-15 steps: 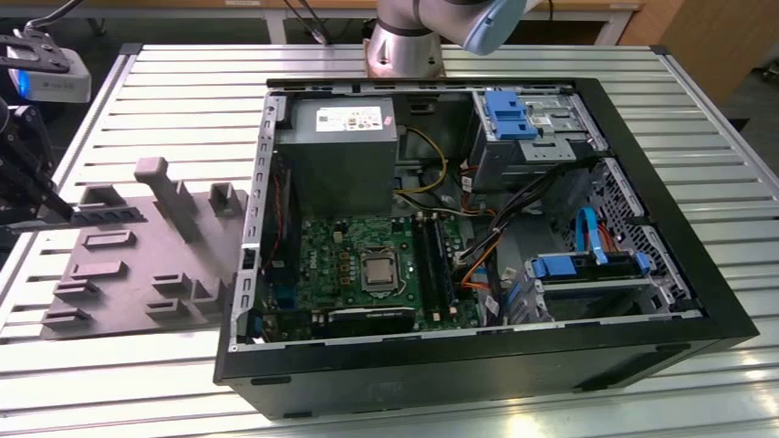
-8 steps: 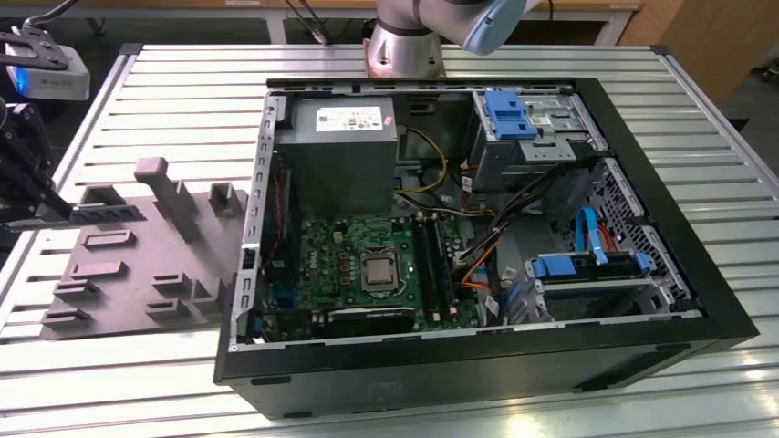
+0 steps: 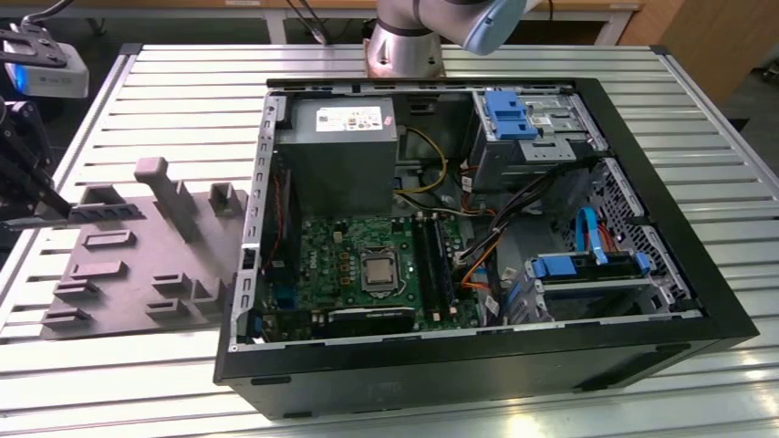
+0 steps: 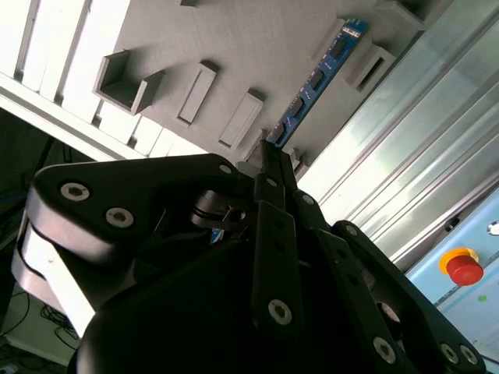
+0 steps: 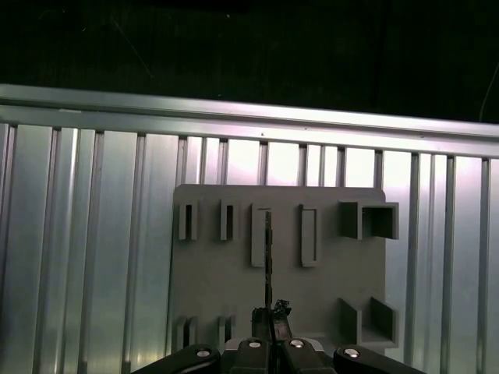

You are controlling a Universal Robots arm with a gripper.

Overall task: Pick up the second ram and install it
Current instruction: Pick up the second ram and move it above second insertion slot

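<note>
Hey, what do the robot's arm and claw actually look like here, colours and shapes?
The arm is a round silver-grey tube with a pale blue-grey joint cap. The claw is matt black: flat, rounded link bars narrowing to a slim tip, studded with silver screw heads, with a white band behind.

arm (image 3: 404,41): base column stood upright at the far table edge. wrist hung at the exterior view's left edge. gripper (image 4: 269,152): black linkage fingers drawn together, pinched on one end of the ram (image 4: 316,82), in both wrist views.
</note>
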